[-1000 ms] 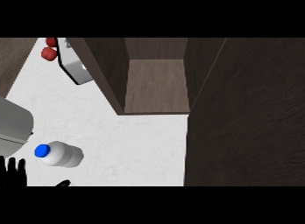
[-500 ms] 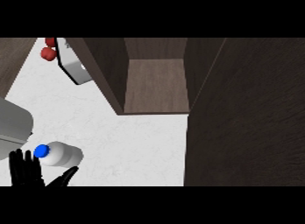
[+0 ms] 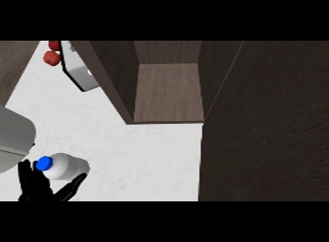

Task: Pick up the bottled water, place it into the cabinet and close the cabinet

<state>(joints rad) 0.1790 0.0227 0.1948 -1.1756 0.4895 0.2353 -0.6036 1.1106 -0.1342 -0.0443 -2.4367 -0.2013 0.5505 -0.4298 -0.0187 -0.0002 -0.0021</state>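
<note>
At the lower left of the head view, 1 black hand (image 3: pixel 40 188) comes up from the bottom edge onto the white counter (image 3: pixel 146 151). The view does not show enough of the arm to tell which hand it is. Its fingers rise straight along the left side of the bottle (image 3: pixel 64 166) and its thumb angles out below the bottle's right side, so the bottle sits in the fork between them. The hand is spread rather than closed; fingers and thumb look to be touching the bottle, but they have not curled round it.

The bottle is white with a blue cap (image 3: pixel 44 163) (the cap faces left). It rests on the counter near the lower left corner, just beside a large grey appliance (image 3: pixel 5 137) that fills the left edge.

The cabinet (image 3: pixel 168 90) stands well apart from the bottle, up and to the right. It is open, with a brown wooden floor showing between 2 dark side walls. A broad dark panel (image 3: pixel 275 123), which looks like its door, covers the right part of the view.

At the upper left, a grey and white object (image 3: pixel 80 75) leans against the cabinet's outer wall, with 2 small red items (image 3: pixel 52 56) next to it.
</note>
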